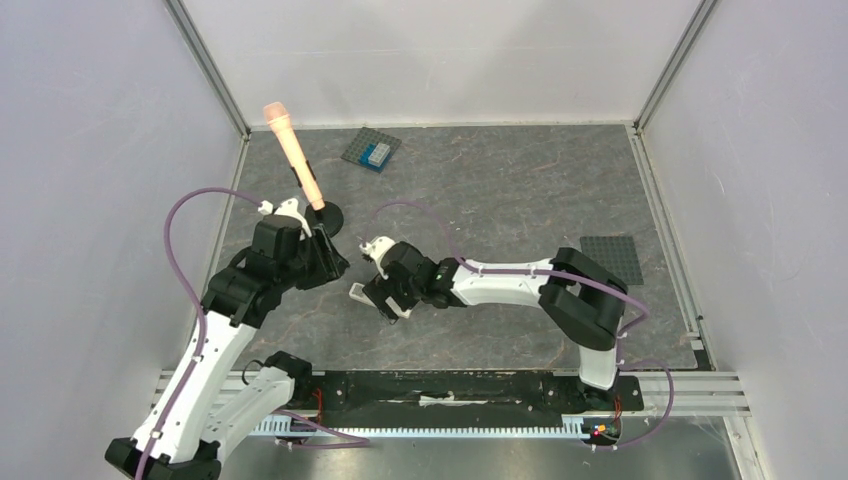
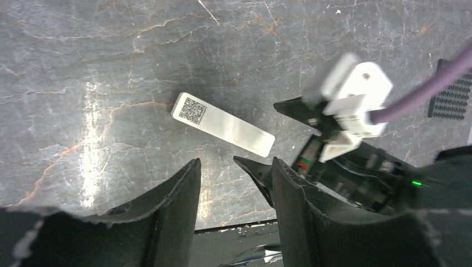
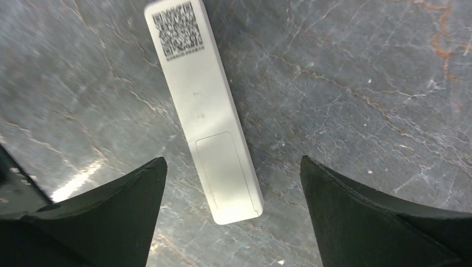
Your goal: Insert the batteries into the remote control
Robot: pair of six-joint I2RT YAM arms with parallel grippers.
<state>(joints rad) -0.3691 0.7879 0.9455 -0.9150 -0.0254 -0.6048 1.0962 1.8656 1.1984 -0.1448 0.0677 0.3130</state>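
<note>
Right gripper [image 3: 232,161]: my two black fingers [image 3: 111,214] stand wide apart and hold nothing. The slim white rectangular plastic remote control [image 3: 203,111] lies flat on the grey marbled tabletop [image 3: 362,83], back side up, directly below the gap. Its end with the outlined cover panel is nearest my wrist, between the two fingertips and touching neither. Its end with the square printed code label points away from me.

Left gripper [image 2: 222,167]: fingers apart, narrower gap, nothing between them. The remote control [image 2: 222,123] lies slantwise just ahead of these fingertips, clear of them.

From the top view, both grippers [image 1: 378,300] [image 1: 330,262] sit close together at the left-centre of the table, and only a white corner of the remote control [image 1: 356,291] shows between them.

Farther back:
- A pale orange stick on a round black base [image 1: 295,155], leaning.
- A grey studded plate carrying a light-blue block [image 1: 372,150], near the far wall.
- A dark studded plate [image 1: 612,258], well apart to the right.
</note>
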